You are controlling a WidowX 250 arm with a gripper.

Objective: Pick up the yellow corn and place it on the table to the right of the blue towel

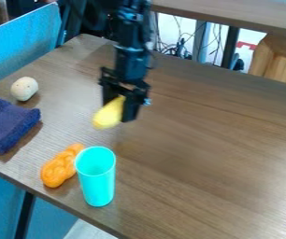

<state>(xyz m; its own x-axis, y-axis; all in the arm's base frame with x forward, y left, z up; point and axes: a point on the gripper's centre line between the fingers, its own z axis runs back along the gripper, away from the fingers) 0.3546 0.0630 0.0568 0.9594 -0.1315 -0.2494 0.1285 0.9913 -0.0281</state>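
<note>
The black gripper (122, 103) hangs over the left-centre of the wooden table, shut on a yellow oblong object (109, 113). The object tilts down to the left, with its upper end between the fingers. Nearer the table's front edge stands an upright turquoise cup (98, 179), with an orange braided object (61, 166) lying close beside it on the left. Both are below the gripper in the view.
A folded dark blue cloth (7, 125) lies by the table's left edge, and a whitish round object (24, 88) sits just behind it. A blue panel (22, 44) borders the table (214, 140) at the upper left.
</note>
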